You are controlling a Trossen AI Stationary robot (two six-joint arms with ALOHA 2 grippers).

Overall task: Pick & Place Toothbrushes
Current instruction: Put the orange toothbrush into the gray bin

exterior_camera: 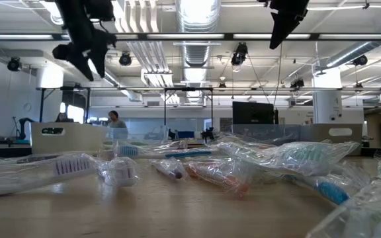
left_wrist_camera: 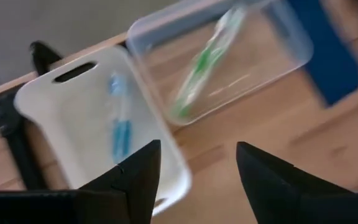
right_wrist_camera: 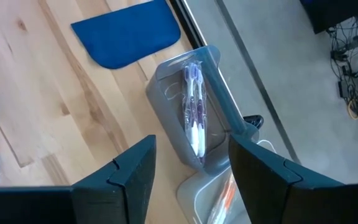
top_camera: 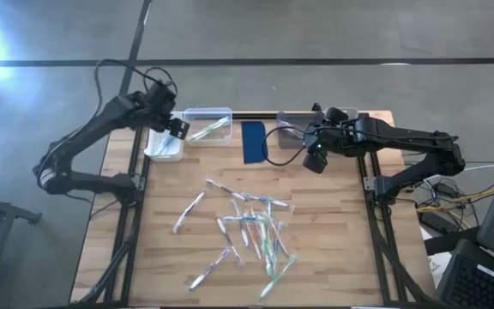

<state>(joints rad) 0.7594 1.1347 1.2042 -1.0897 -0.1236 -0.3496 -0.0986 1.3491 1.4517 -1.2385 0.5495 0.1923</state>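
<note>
Wooden worktop (top_camera: 333,257) carries a white bin (top_camera: 163,144), a clear bin (top_camera: 207,125) and a grey bin (top_camera: 291,130) along its far edge. Dark blue pad (top_camera: 254,142) lies between the clear and grey bins.

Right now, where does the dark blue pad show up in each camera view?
High view: blue pad at the table's far edge, between the clear bin and the grey bin.
Low view: not identifiable.
Left wrist view: blue pad beyond the clear bin.
Right wrist view: blue pad near the grey bin.
Shared landmark: the bins beside it.
</note>
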